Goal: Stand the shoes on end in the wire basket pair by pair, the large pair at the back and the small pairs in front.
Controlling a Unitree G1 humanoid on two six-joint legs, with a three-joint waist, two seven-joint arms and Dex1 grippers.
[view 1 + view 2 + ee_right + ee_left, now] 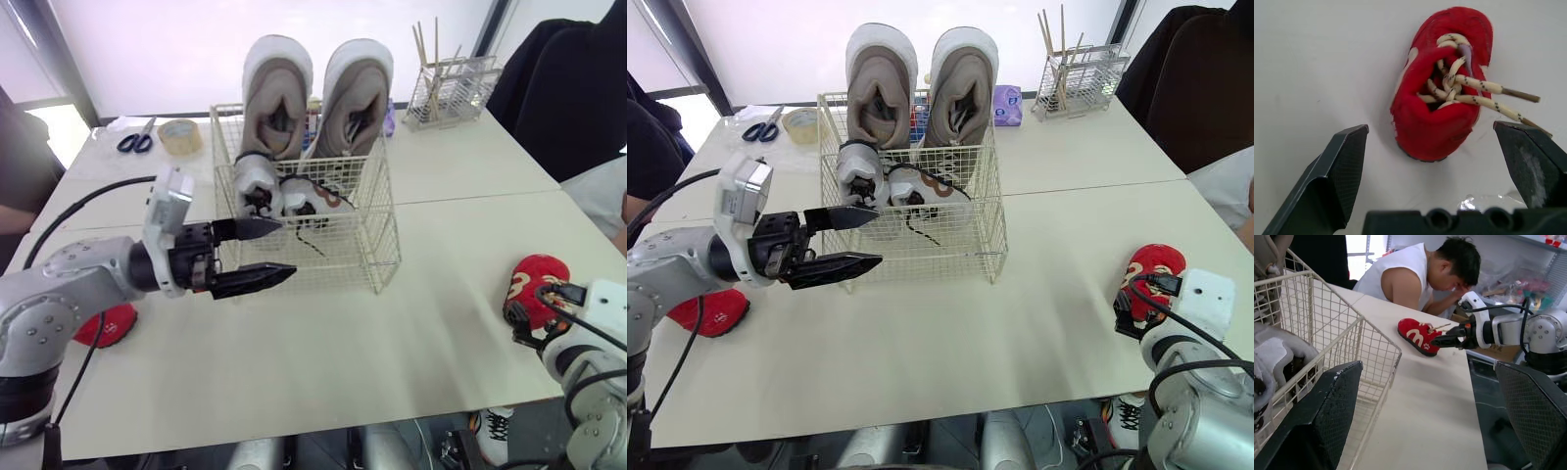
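Note:
The wire basket [378, 262] stands mid-table. At its back a large beige pair [276, 98] [355, 98] stands on end. Two small grey-and-white shoes [257, 186] [310, 196] sit in front of them, at the basket's left side. My left gripper [288, 249] is open and holds nothing, with its tips at the basket's front left wall. One small red shoe [1437, 98] with cream laces lies on the table near the right edge. My right gripper [1430, 127] is open just short of it, a finger on either side. A second red shoe [108, 325] lies under my left arm.
Scissors [135, 140] and a tape roll [179, 135] lie at the back left. A wire rack with chopsticks [451, 88] stands at the back right, a purple packet [1006, 105] beside the basket. A person [1415, 279] sits beside the table; the table's front edge is close.

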